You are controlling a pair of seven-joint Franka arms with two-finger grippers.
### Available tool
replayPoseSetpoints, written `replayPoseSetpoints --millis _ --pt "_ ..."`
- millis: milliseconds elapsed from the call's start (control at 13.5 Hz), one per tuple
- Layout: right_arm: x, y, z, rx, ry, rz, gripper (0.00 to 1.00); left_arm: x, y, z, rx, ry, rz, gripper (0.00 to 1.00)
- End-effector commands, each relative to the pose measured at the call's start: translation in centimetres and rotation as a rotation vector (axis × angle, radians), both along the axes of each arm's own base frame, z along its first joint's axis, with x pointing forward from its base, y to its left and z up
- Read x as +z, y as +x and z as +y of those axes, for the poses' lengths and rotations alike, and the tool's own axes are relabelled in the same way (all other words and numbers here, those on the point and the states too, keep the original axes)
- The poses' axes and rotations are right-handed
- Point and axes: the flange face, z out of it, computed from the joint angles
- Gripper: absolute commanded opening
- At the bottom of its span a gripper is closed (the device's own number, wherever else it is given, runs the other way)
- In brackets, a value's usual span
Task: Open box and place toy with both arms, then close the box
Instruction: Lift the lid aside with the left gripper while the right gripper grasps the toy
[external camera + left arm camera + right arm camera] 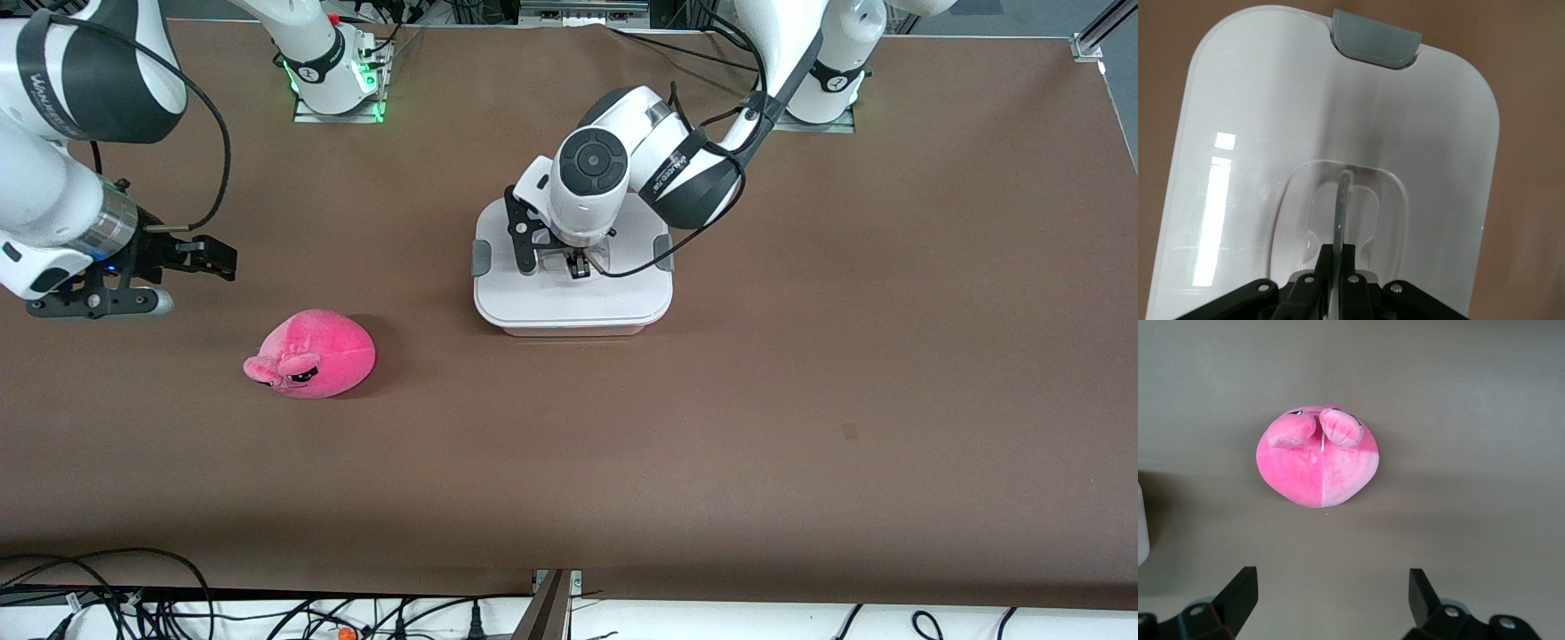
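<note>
Brown surface (800, 400) carries the box (572, 298), lid on, with the left gripper (579, 265) closed on its clear handle (1341, 207). Nearer the front camera, toward the right arm's end, lies the toy (313, 354); the right gripper (191, 258) hovers wide open, holding nothing. Only the left wrist view shows the handle clearly.

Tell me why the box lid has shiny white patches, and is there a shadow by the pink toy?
Left wrist view: bright patches on the lid are reflected glare. Front view: the toy casts a soft dark shadow on the table toward the box. Right wrist view: a faint shadow beside the toy too.
</note>
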Motion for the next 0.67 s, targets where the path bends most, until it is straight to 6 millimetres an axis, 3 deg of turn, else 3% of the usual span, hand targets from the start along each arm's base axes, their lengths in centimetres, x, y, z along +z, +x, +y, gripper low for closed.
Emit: replayPoseSetpoints --millis 0,149,223,371,594 --pt "-3.9 1.5 1.1 0.026 -0.02 0.06 1.0 7.0 -2.0 2.1 -0.04 0.045 0.016 0.0" --pt "-8.2 2.6 1.8 0.031 0.021 0.083 1.0 10.5 -2.9 3.9 -0.058 0.07 0.034 0.0" --pt "-9.5 2.7 2.1 0.027 0.041 0.088 1.0 10.9 -2.8 5.5 -0.048 0.106 0.07 0.0" --pt "-12.1 2.5 2.0 0.024 0.044 0.069 0.99 11.0 0.2 12.0 -0.03 0.158 0.169 0.0" --pt "-17.0 2.0 1.5 0.022 0.044 0.002 0.99 10.2 4.1 22.5 -0.156 0.185 0.281 0.0"
